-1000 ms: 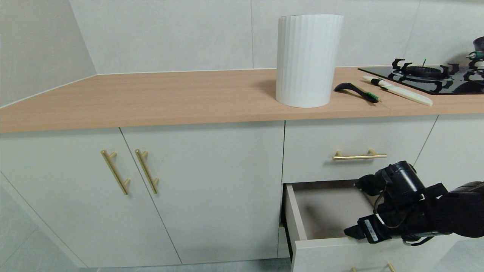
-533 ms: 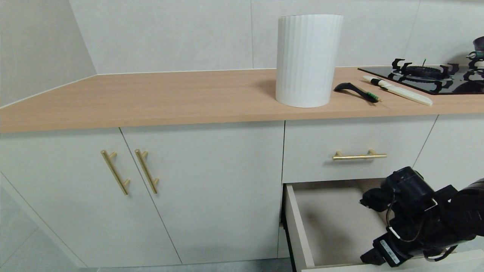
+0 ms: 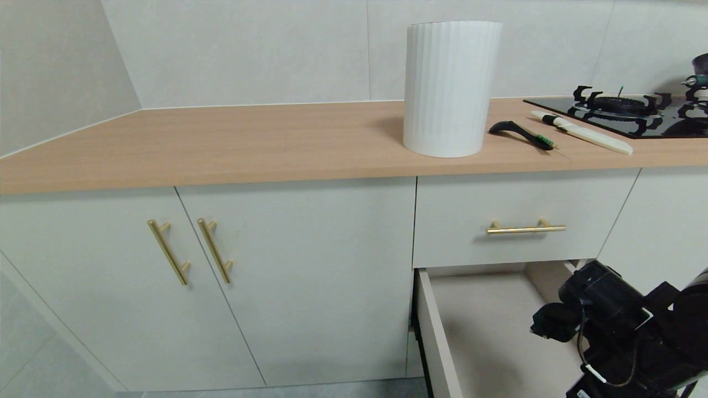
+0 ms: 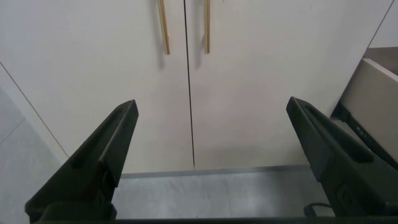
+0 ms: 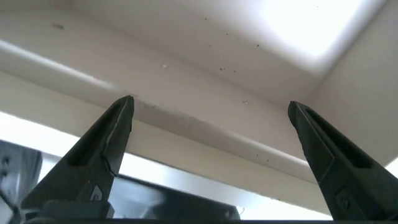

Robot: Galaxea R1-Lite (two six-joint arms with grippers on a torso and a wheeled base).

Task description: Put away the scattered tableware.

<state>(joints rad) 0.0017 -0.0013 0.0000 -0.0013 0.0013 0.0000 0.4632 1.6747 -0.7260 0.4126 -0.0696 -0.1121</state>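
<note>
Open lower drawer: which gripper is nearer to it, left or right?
Right. The right gripper is at the open lower drawer, spread open over its pale inside. The left gripper faces the double cabinet doors, off to the drawer's left side.

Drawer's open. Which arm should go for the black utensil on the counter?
Right, likely. The right gripper sits at the open drawer, below the black utensil; the left gripper faces the cabinet doors, off to the left.
</note>
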